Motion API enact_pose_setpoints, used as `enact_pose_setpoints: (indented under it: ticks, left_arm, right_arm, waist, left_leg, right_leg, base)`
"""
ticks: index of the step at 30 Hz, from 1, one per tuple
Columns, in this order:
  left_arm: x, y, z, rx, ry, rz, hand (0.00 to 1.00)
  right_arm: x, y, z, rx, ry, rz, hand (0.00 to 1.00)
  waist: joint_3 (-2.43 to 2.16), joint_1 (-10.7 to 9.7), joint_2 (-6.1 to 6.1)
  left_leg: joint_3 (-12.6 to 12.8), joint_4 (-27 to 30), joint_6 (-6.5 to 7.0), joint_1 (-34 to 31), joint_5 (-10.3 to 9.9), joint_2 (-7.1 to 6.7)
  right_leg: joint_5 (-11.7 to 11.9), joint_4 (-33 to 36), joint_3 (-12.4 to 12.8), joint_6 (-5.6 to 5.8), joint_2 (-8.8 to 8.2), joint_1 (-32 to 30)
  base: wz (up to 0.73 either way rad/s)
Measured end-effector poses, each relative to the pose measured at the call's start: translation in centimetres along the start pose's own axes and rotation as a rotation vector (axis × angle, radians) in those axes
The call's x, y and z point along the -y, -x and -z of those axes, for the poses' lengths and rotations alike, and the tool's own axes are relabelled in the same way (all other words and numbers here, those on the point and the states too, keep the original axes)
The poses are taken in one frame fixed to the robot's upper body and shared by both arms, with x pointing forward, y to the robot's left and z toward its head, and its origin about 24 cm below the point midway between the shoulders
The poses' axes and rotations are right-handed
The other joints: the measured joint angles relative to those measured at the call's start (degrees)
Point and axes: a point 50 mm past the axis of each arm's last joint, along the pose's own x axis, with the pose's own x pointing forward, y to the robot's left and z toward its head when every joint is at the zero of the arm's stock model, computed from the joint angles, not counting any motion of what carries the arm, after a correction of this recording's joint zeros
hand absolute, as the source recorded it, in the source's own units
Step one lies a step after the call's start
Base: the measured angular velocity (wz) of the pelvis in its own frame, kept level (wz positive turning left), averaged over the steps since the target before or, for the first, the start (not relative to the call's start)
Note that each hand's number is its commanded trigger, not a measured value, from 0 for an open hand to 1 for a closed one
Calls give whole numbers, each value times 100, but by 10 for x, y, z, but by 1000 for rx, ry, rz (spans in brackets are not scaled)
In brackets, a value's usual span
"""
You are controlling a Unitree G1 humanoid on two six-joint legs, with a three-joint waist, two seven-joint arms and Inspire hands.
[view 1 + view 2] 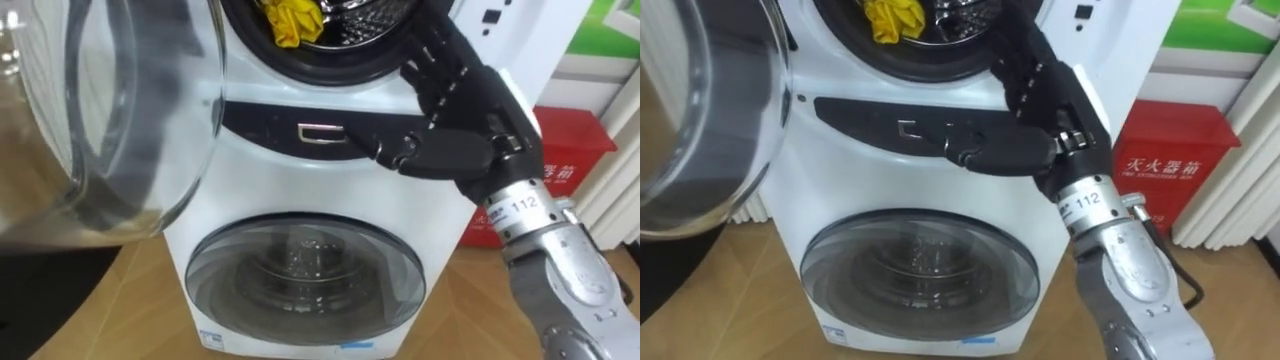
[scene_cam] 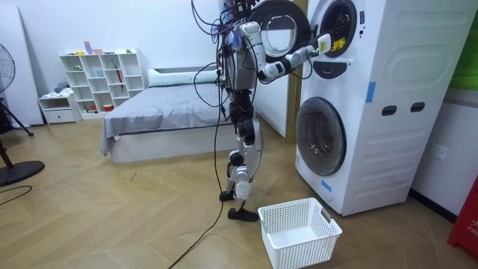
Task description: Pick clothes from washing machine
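One right hand [image 1: 478, 110] (fingers straight, open) extends to drum rim [image 1: 330, 68] near yellow cloth [image 1: 293, 18].

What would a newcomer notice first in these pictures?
The yellow cloth in the washing machine's upper drum, whose glass door stands open at the left. The robot's black right hand, open, reaches up to that drum's rim. A white laundry basket stands on the floor before the machine.

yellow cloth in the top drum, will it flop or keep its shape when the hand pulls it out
Likely floppy: the yellow cloth lies crumpled in soft folds. Probably light, since it is just a loose bunch. It may drape and drag over the drum rim once the right hand lifts it out.
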Motion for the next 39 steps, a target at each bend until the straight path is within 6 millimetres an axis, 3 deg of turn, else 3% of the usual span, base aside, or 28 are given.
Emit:
enact_pose_setpoints:
  ticks: [7,9,13,15,16,19,21,22,23,25,26,27,28,29,30,31,33,34,35,36,37,38,39]
  left_arm:
    - [-3,-2,-9,23,-16,-10,0]
    - [-3,-2,-11,27,-16,-11,0]
    - [-3,-2,-11,23,-21,-9,0]
    - [0,-1,-8,5,-26,-3,0]
    - [0,-1,-5,0,-27,-2,0]
    - [-1,0,2,-19,-29,-3,0]
    - [2,1,6,-31,-26,5,0]
    - [2,1,8,-38,-24,7,0]
    - [4,1,9,-39,-35,11,0]
    - [7,2,10,-37,-42,22,0]
    - [8,3,12,-38,-40,28,0]
    - [9,4,16,-47,-36,30,0]
    - [9,5,19,-54,-33,30,0]
    - [9,6,26,-71,-33,30,0]
    - [7,6,27,-74,-28,27,0]
    - [6,5,26,-69,-27,25,0]
    - [4,3,15,-26,-22,23,0]
    - [3,2,11,-12,-20,22,0]
    - [1,1,3,14,-11,16,0]
    - [-3,-1,-1,23,3,7,0]
    - [-7,-1,-2,24,2,-1,0]
    - [-14,-3,-5,32,0,-19,0]
    - [-22,-4,-10,42,-3,-38,0]
  right_arm:
    - [-17,-10,0,3,-15,-82,0]
    - [-19,-14,-4,19,-10,-92,0]
    - [-21,-18,-9,40,4,-104,0]
    - [-19,-21,-6,27,9,-100,0]
    - [-18,-21,-4,20,9,-98,0]
    - [-17,-21,2,0,5,-98,0]
    - [-17,-22,8,-17,-11,-84,0]
    - [-17,-21,10,-25,-16,-82,0]
    - [-16,-21,12,-31,-22,-74,0]
    - [-12,-22,15,-48,-27,-60,0]
    - [-11,-22,17,-57,-31,-52,0]
    - [-11,-22,18,-59,-34,-49,0]
    - [-12,-22,18,-60,-34,-49,0]
    - [-13,-22,18,-60,-32,-51,0]
    - [-12,-22,17,-53,-31,-45,0]
    - [-11,-22,16,-51,-32,-39,0]
    - [-10,-22,14,-48,-38,-29,0]
    - [-9,-22,13,-43,-34,-26,0]
    - [-8,-22,10,-34,-18,-23,0]
    - [-17,-17,5,-10,-2,-70,0]
    - [-21,-14,4,-5,-7,-91,0]
    - [-29,-7,4,-2,-6,-135,0]
    - [-32,-2,5,-7,-5,-171,0]
  waist:
    - [-3,147,-16]
    - [21,177,-35]
    - [25,206,-51]
    - [67,213,5]
    - [66,213,4]
    - [70,271,-12]
    - [92,332,96]
    - [89,338,87]
    - [94,314,48]
    - [79,357,14]
    - [56,437,-18]
    - [52,512,1]
    - [51,553,2]
    - [24,565,-38]
    - [-13,466,-107]
    - [-22,399,-156]
    - [-44,318,-323]
    - [-45,311,-331]
    - [10,313,-234]
    - [36,260,-149]
    - [53,187,-138]
    - [62,130,-149]
    - [75,75,-153]
  left_leg:
    - [-111,-9,0,91,0,9]
    - [-127,-6,0,77,0,3]
    - [-141,158,15,-27,-46,-1]
    - [-148,537,5,-132,-218,52]
    - [-135,692,-9,-178,-279,90]
    - [-93,2016,-83,-754,-438,196]
    - [-90,3025,-85,-1218,-383,291]
    - [-113,3191,-106,-1322,-359,271]
    - [-162,3123,-134,-1580,-359,160]
    - [-32,2517,-142,-1975,-302,38]
    - [79,1851,-145,-2162,-88,-14]
    - [85,1181,-112,-2244,314,-17]
    - [80,948,-114,-2266,547,-21]
    - [76,620,-72,-2213,997,-32]
    - [68,553,66,-2189,1379,-109]
    - [72,554,189,-2186,1454,-162]
    - [223,788,364,-2112,1275,-432]
    - [252,932,380,-2121,1143,-469]
    - [286,1263,417,-2122,824,-517]
    - [357,1413,473,-2077,564,-560]
    - [405,1425,502,-2002,487,-615]
    - [573,1393,559,-1845,366,-677]
    - [691,1395,615,-1651,237,-729]
  right_leg:
    - [0,2,-31,0,4,105]
    - [0,2,-34,0,-1,100]
    - [-17,34,-36,-9,-3,79]
    - [-132,230,-32,-29,6,72]
    - [-182,300,-23,-35,3,60]
    - [-417,607,0,-109,-5,-66]
    - [-546,733,48,-224,69,4]
    - [-592,746,99,-237,73,28]
    - [-691,795,284,-212,87,24]
    - [-740,802,468,-221,67,51]
    - [-785,799,516,-202,56,99]
    - [-868,807,560,-182,57,134]
    - [-911,814,593,-175,47,179]
    - [-1000,806,602,-148,4,273]
    - [-1044,800,601,-108,-20,372]
    - [-1094,810,598,-71,-53,400]
    - [-1227,786,628,107,-357,531]
    - [-1246,785,665,144,-411,580]
    - [-1295,1006,779,241,-498,646]
    - [-1400,1593,824,431,-625,522]
    - [-1418,1952,835,463,-720,416]
    - [-1365,2648,895,562,-909,176]
    - [-1196,3173,897,739,-1002,68]
  base:
    - [5]
    - [4]
    - [7]
    - [7]
    - [6]
    - [-1]
    - [-4]
    - [27]
    - [33]
    - [13]
    - [-25]
    - [-34]
    - [-40]
    - [-16]
    - [6]
    - [30]
    - [11]
    - [-8]
    - [-9]
    - [-9]
    - [-19]
    - [-32]
    - [-26]
